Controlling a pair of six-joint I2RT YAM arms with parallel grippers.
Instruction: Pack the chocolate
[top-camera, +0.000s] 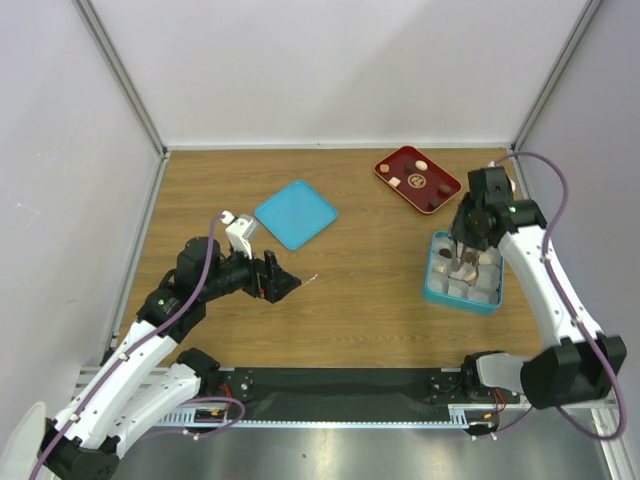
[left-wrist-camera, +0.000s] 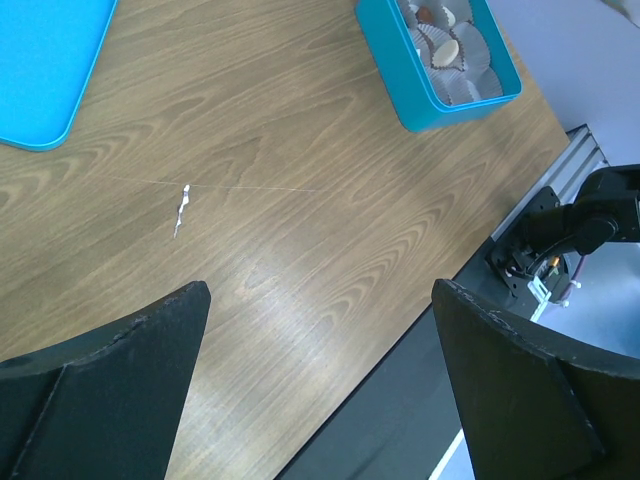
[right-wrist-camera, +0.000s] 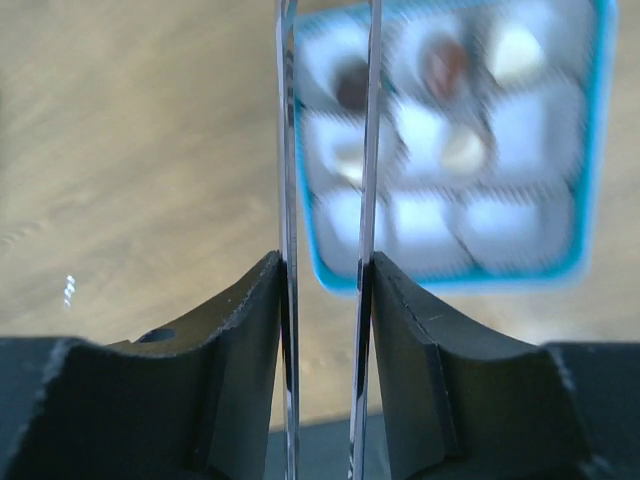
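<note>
Nearest the camera, at 6 o'clock in the overhead view, the left arm's base (top-camera: 195, 368) and the right arm's base (top-camera: 495, 372) are seen bolted along the near edge of the tabletop (top-camera: 360, 300).

At about 8 o'clock from the tabletop's middle, the left hand (top-camera: 282, 284) is held above bare wood with its jaws spread fully apart, and nothing is gripped. In its wrist view the two dark fingers (left-wrist-camera: 140, 350) are seen wide apart over the grain, with a small white speck (left-wrist-camera: 181, 208) lying at 11 o'clock from the gap.

A flat teal lid (top-camera: 296, 213) lies at 10 o'clock, well apart from everything else.

At 1 o'clock a dark red tray (top-camera: 388, 172) is set near the far right corner, and several pieces of the chocolate (top-camera: 422, 165) are seen on it.

At 3 o'clock the teal box (top-camera: 432, 291) is placed, and more pieces are seated in its white paper cups: dark, brown and cream ones are shown, blurred, in the right wrist view.

The right hand (top-camera: 465, 262) is poised directly over the box. Its thin blades are held partly apart; their tips are cut off by the frame, so whether a piece is pinched cannot be told.
</note>
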